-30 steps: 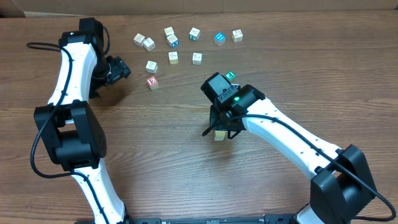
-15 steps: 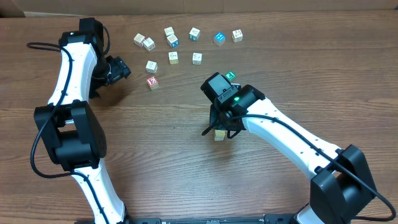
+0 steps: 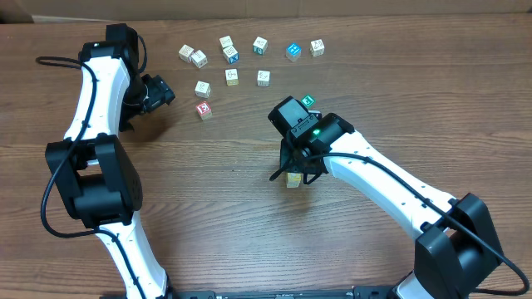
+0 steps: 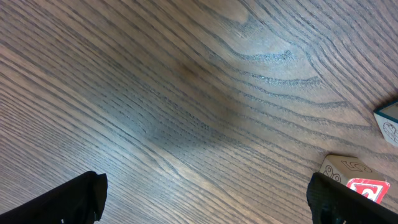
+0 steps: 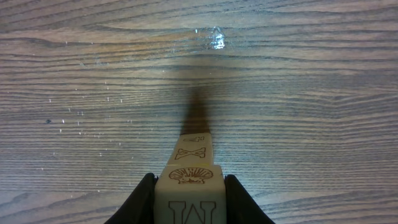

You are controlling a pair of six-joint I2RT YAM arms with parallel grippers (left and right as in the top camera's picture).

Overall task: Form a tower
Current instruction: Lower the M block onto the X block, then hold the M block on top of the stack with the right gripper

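Right gripper (image 3: 293,170), overhead: pointed down at the table (image 3: 249,241) centre, jaws narrowed around the tower (image 3: 293,179); only the stack's lowest cube shows under the wrist, pale with a yellowish face. Green LED lit on the wrist housing. A green-faced cube (image 3: 308,101) lies just beyond the right wrist, apart from the tower. Left gripper (image 3: 160,90) hangs well to the tower's left with nothing between its spread fingers. Loose letter cubes lie in a scatter past the tower toward the far edge: a red-faced cube (image 3: 204,109) nearest the left gripper, a blue-faced cube (image 3: 293,51) and several white ones further back.

Left wrist view: both fingertips (image 4: 74,199) sit at the frame's bottom corners, wide apart, bare wood grain between them. The red-faced cube (image 4: 351,177) sits on the table beyond the right-hand fingertip, partly hidden by it. A teal-edged cube (image 4: 388,121) is cut off at the frame's right edge.

Right wrist view: right gripper (image 5: 188,196) has both fingers (image 5: 144,198) pressed on the sides of a wooden cube with a letter on top and a shell engraving on its side. That cube sits on the tower (image 5: 192,158); a cube face marked X shows just below it. The tower's shadow runs straight away from it across the table.
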